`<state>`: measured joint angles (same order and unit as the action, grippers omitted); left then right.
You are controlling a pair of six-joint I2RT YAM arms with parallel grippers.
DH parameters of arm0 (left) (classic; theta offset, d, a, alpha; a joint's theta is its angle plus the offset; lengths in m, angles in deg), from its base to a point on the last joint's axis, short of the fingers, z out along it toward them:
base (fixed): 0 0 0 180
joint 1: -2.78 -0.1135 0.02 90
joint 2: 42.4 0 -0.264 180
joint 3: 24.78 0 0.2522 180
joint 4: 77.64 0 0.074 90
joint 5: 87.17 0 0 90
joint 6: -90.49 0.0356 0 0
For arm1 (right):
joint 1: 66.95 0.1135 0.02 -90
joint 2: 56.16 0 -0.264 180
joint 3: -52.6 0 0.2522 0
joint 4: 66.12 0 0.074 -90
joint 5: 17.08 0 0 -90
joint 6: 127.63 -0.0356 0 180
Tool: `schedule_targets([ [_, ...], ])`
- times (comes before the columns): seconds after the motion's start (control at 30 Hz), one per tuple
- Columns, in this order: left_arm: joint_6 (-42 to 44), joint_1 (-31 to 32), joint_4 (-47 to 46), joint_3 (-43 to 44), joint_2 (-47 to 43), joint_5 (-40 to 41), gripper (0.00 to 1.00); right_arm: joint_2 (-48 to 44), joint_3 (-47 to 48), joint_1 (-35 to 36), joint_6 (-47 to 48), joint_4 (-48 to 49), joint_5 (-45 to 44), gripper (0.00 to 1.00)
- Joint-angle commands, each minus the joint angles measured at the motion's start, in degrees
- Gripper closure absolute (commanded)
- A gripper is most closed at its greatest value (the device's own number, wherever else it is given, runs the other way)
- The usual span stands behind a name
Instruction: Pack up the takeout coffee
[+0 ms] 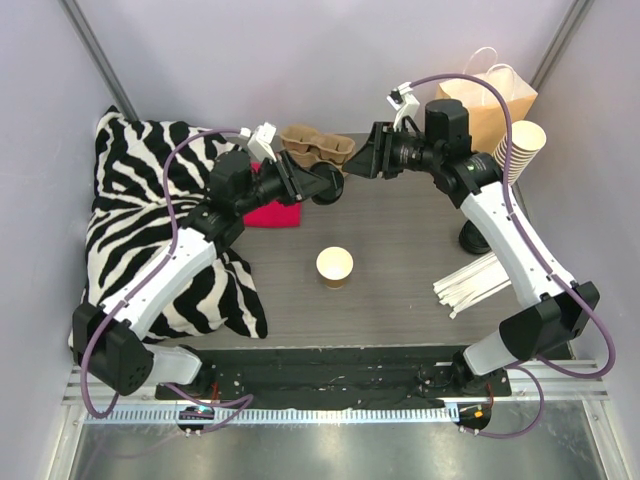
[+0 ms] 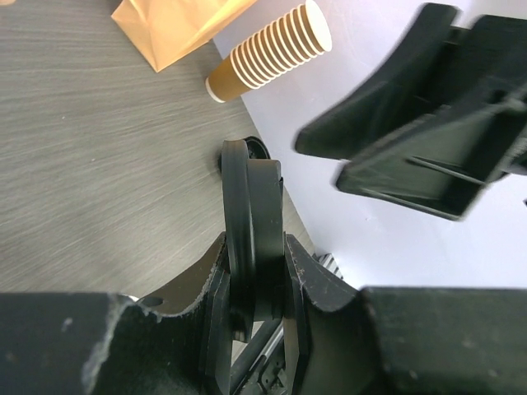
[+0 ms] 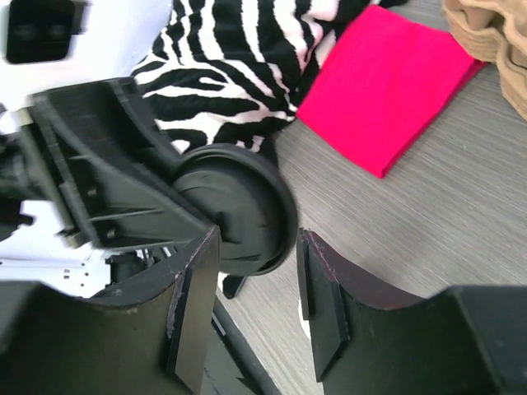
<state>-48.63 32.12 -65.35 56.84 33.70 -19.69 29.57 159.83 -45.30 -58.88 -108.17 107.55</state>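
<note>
Grey wood-grain table (image 1: 400, 300), closed in at the back and on both sides by pale lilac-grey walls (image 1: 300, 60), with a metal rail (image 1: 330, 412) along the near edge.

Near mid-table: the takeout coffee cup (image 1: 335, 267), upright, open-topped, touching nothing around it.

Beyond the cup and raised above the table: the left claw (image 1: 322, 190), clamped on a black lid (image 2: 251, 206) held on edge between both fingers. Shows two rims side by side in the left wrist view; cannot tell whether one lid or two.

Beyond the cup and slightly right: the right claw (image 3: 257, 247), facing the left claw, jaws apart, with the lid's rim just ahead of the gap. Cannot tell whether either finger touches it.

Left of the cup: a zebra-striped pillow (image 1: 140, 190), leaning against the left wall.

Beyond the cup to the left: a pink cloth (image 1: 275, 213), flat on the table beside the pillow and partly under the left arm.

Straight beyond the cup, at the back edge: a brown pulp cup carrier (image 1: 318, 145).

Beyond the cup to the right, in the back corner: a tan paper bag (image 1: 490, 105), with a stack of tan cups (image 1: 522, 148) just beside it.

Right of the cup: a bundle of white strips (image 1: 475, 285), partly under the right arm.
</note>
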Motion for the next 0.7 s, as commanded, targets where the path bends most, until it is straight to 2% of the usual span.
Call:
schedule_targets([
  [0.0, -1.5, -1.4, -3.6, 0.2, 0.8, -1.6, 1.00, -0.7, 2.0, 0.3, -1.4, 1.6, 2.5, 0.51],
  [0.5, -4.0, -1.7, -6.8, -1.1, 1.5, -3.2, 1.00, 1.7, -1.8, 2.6, -1.3, 3.2, 1.1, 0.60],
  [0.67, -4.5, -1.7, -7.2, -1.1, 1.5, -3.4, 1.00, 1.5, -2.7, 3.0, -0.7, 3.1, -0.3, 0.71],
])
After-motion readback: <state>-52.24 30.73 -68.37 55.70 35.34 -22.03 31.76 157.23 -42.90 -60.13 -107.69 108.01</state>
